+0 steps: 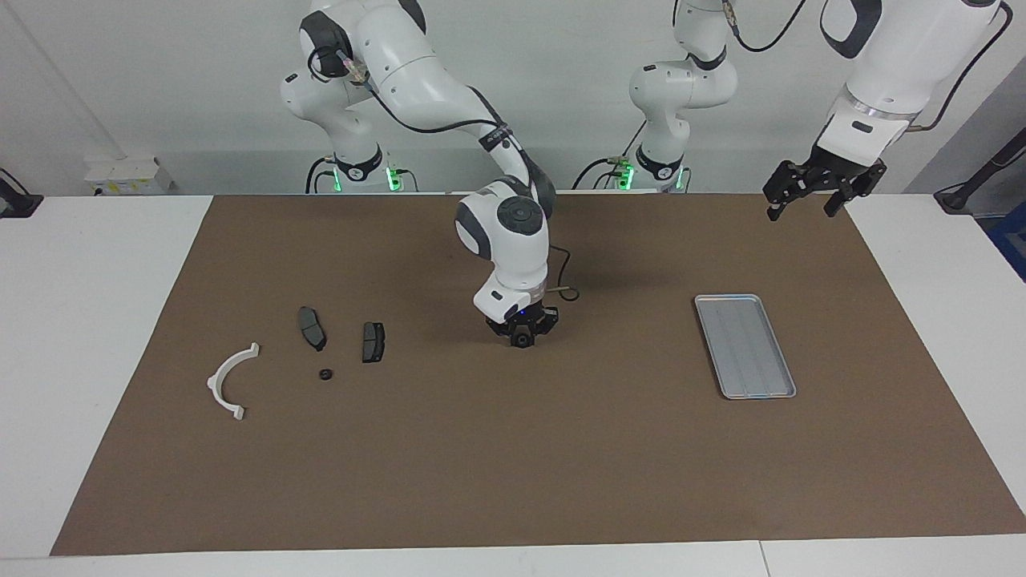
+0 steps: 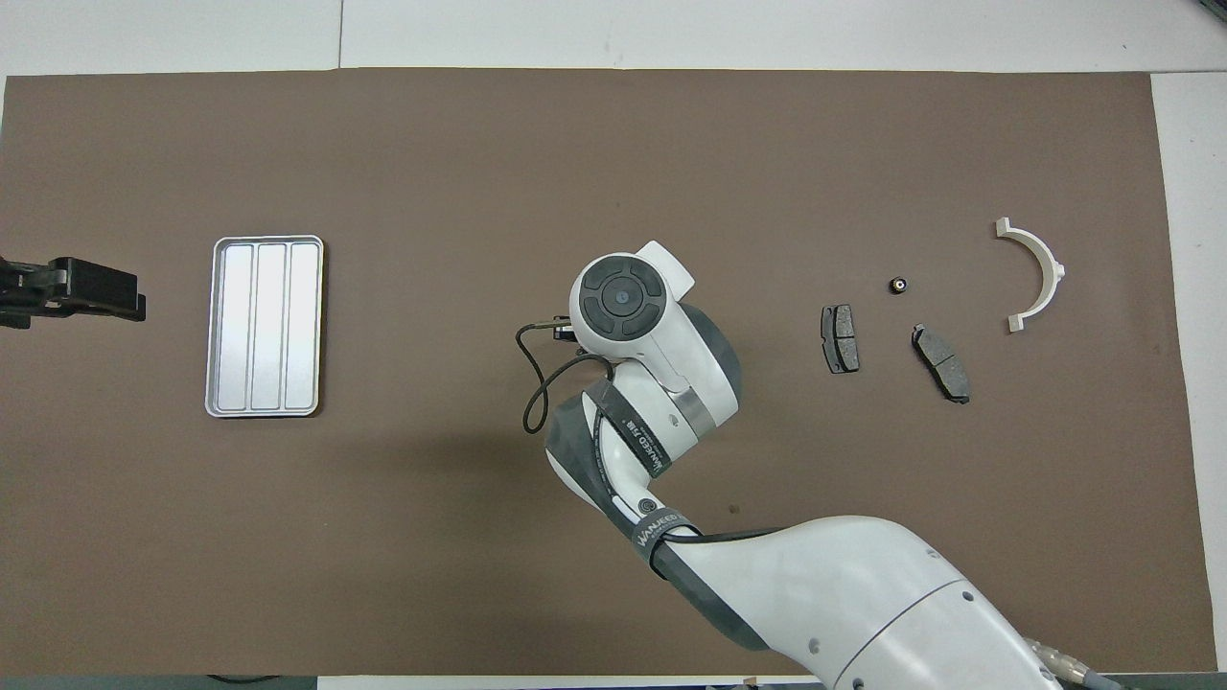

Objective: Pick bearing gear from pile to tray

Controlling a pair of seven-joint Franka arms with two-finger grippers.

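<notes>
Brown mat [image 1: 513, 449] is covering a white table [image 1: 88, 320]; grey wall is filling the facing view's top. Tray [image 1: 745, 345] is lying right of centre there. The pile, 2 brake pads [image 1: 312, 328], a white arc bracket [image 1: 231, 381] and 1 black bearing gear [image 1: 325, 374], is sitting centre left.

Right gripper [image 1: 522, 340] is reaching down at mid-mat; grip cannot be told, and overhead its own wrist is hiding it. Left gripper [image 1: 804, 200] is waiting spread wide, upper right.

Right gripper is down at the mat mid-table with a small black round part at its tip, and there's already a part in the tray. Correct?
Not quite. The tray holds nothing; the overhead view shows only its bare ribs. The right gripper is indeed low at mid-mat with a small black round part at its tip.
</notes>
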